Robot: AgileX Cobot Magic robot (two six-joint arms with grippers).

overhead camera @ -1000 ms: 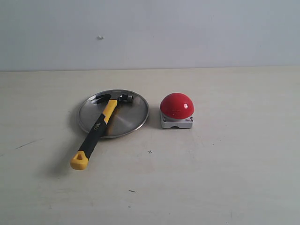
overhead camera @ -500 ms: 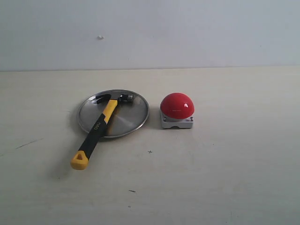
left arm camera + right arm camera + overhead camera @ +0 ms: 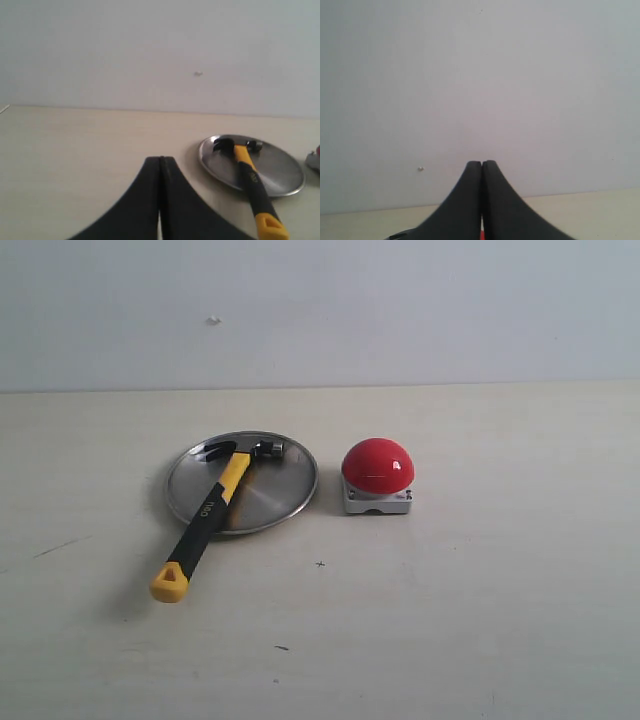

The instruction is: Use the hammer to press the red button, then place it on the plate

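The hammer (image 3: 215,505) lies with its dark head on the silver plate (image 3: 280,490) and its black-and-yellow handle running off the rim onto the table, yellow tip nearest the camera. Just right of the plate sits the red button (image 3: 378,464) on its grey base. No gripper shows in the exterior view. In the left wrist view my left gripper (image 3: 160,159) is shut and empty, well short of the plate (image 3: 280,167) and hammer (image 3: 250,175). My right gripper (image 3: 481,163) is shut too, facing the wall; a red sliver shows between its fingers low down.
A pale wooden table (image 3: 480,620) carries everything, with a plain grey wall (image 3: 400,310) behind it. A few small dark marks (image 3: 320,564) dot the tabletop.
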